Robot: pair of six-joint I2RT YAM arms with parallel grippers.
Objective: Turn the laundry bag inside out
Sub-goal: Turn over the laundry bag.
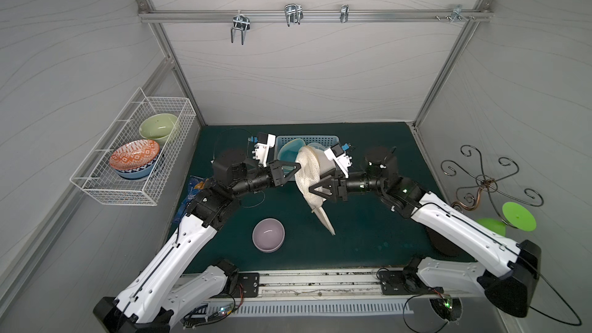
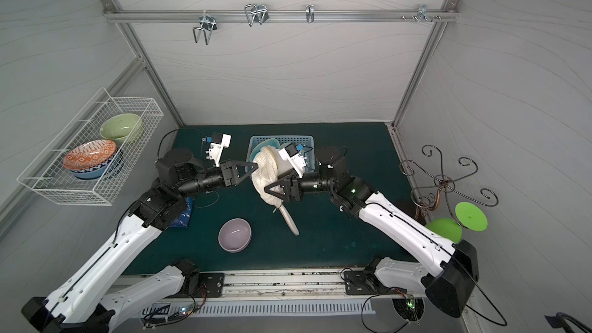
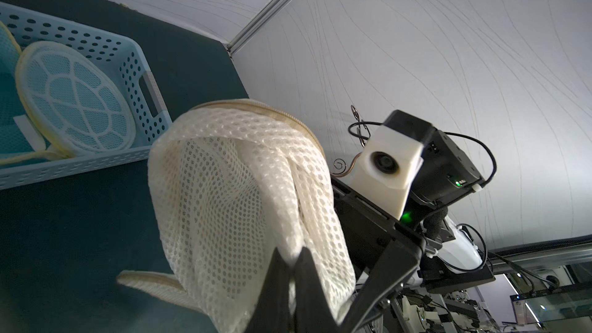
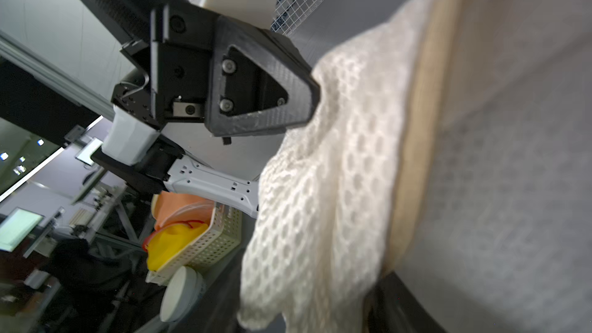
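The left gripper (image 3: pixel 293 253) is pinched tight on the white mesh laundry bag (image 3: pixel 237 187), which hangs up between both grippers. The right gripper (image 1: pixel 315 184) is touching the bag, jaws apart. The turning looks half done. Next, the right one should grab inside cloth and pull.

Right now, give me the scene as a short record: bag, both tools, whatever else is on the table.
bag: white mesh laundry bag, lifted between both arms, strap hanging toward the mat
left tool: shut, pinching the mesh
right tool: at the bag; open or shut unclear
table: blue basket behind the bag, lilac bowl nearer the robot
wall: wire rack holding bowls
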